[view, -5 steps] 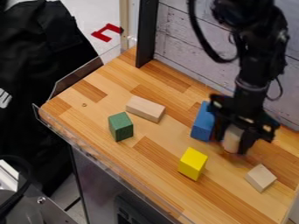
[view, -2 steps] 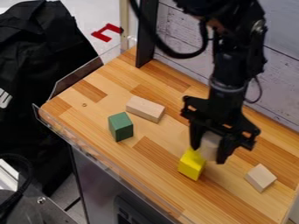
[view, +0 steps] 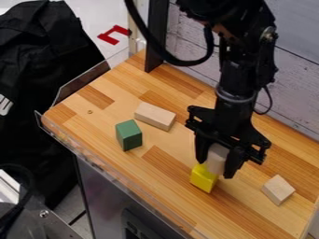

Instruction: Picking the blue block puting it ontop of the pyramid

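On a wooden countertop point(view: 103, 123), a black gripper point(view: 215, 168) clasps a pale block point(view: 217, 157), fingers parted by its width, over or just beside a yellow block point(view: 202, 178), the blue block's pickup and placing atop any pyramid apparently yet to come.

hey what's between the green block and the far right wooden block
In the camera view, the yellow block, with the gripper holding a pale block at its top.

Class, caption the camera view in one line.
Gripper holding a pale block at the yellow block, green block standing apart.
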### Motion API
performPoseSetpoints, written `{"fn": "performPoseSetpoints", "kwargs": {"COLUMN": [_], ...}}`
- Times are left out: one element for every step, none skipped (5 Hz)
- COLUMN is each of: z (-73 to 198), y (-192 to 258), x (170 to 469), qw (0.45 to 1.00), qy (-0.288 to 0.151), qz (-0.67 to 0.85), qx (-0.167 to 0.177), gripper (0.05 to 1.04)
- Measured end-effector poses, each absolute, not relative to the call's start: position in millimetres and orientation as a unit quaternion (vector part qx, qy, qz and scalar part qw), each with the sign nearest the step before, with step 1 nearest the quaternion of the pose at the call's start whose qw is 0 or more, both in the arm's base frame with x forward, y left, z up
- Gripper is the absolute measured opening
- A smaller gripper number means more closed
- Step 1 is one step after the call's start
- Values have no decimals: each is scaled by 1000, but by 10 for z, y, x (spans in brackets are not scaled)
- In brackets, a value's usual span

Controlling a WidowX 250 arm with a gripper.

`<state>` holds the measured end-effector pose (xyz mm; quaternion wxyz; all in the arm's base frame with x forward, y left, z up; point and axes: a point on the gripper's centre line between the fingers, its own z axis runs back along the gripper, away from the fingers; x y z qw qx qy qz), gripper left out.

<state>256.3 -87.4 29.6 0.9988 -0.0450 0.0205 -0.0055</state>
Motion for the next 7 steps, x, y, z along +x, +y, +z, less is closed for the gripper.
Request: {"fn": "performPoseSetpoints", "kwargs": {"z": [294, 205, 182, 187, 170, 161, 153], "y": [-803, -761, -735, -742, -749, -751, -755], "x": [2577, 2583, 2583, 2576, 2543, 2520, 2501], "qw": [999, 999, 999, 999, 998, 998, 997], "qy": [20, 37, 43, 45, 57, 61, 66], "qz": [2, 5, 13, 15, 14, 16, 15], "qx": [-35, -22, -22, -26, -26, -29, -31], "gripper": [572, 572, 572, 572, 572, 572, 572]}}
